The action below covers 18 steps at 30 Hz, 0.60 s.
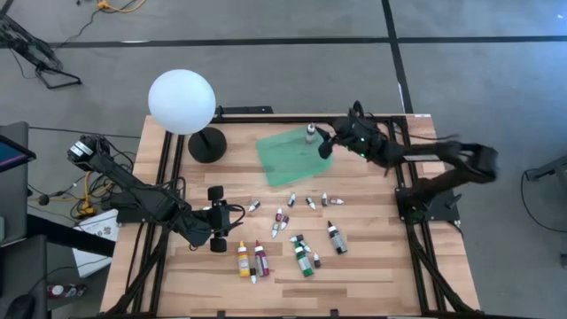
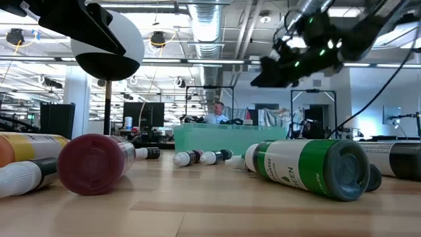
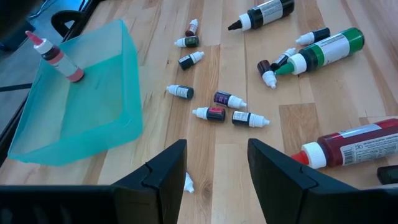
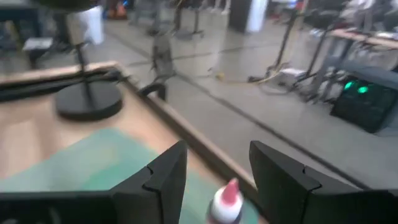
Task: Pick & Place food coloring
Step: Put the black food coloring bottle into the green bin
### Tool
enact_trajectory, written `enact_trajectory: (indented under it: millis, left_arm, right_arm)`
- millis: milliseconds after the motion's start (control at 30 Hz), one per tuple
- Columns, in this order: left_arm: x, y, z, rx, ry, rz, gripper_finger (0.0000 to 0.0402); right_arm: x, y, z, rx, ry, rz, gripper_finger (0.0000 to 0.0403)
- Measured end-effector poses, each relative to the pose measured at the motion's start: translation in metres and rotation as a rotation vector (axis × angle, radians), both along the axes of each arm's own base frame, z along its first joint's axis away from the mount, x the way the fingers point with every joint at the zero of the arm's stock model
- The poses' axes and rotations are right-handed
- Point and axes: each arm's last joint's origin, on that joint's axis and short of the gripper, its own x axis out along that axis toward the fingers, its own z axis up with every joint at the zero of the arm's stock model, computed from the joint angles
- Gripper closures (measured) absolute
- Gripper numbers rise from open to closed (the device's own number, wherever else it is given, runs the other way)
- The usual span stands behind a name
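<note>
On the near part of the wooden table (image 1: 372, 257) many small food coloring bottles lie on their sides. From the near edge there are a yellow bottle (image 1: 242, 259) and a dark red bottle (image 1: 260, 257) side by side, then a green bottle (image 1: 304, 257) and a dark bottle with a white label (image 1: 336, 238) to the right of them. A little farther, tiny white-tipped droppers (image 1: 281, 220) are scattered over the middle of the table. All of these are plastic, round and smooth, and none of them is in a container.

The left gripper (image 1: 216, 218) hangs above the near left part of the table, just left of the yellow bottle. Its two dark fingers (image 3: 163, 177) stand apart and nothing is between them.

Farther away lies the flat green tray (image 1: 282, 152), translucent, with low walls. One pink bottle (image 1: 311, 134) with a pink tip stands upright in its far right corner; the rest of the tray holds nothing.

The right gripper (image 1: 326, 146) is over the tray's right side, just right of this pink bottle. Its fingers (image 4: 163, 180) are open, and the bottle shows in the gap between them, but they do not grip it.

At the far left stands a lamp with a white round globe (image 1: 182, 102) on a black disc base (image 1: 207, 144).
</note>
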Motion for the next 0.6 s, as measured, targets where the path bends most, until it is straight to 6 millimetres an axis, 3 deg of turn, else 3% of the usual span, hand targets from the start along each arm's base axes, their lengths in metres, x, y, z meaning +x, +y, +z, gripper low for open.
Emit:
enact_trajectory:
  millis: [167, 300, 600]
  left_arm:
    - [0.0, 0.0, 0.0, 0.001, 0.0, 0.0, 0.0236]
    - [0.0, 0.0, 0.0, 0.022, 0.004, -0.015, 0.0236]
    - [0.0, 0.0, 0.0, 0.024, 0.003, -0.017, 0.0236]
  right_arm:
    - [-0.022, 0.041, 0.023, 0.119, 0.045, 0.093, 0.0241]
    - [-0.038, 0.075, 0.03, 0.25, 0.062, 0.175, 0.0247]
    - [-0.044, 0.142, 0.019, 0.535, 0.147, 0.362, 0.0262]
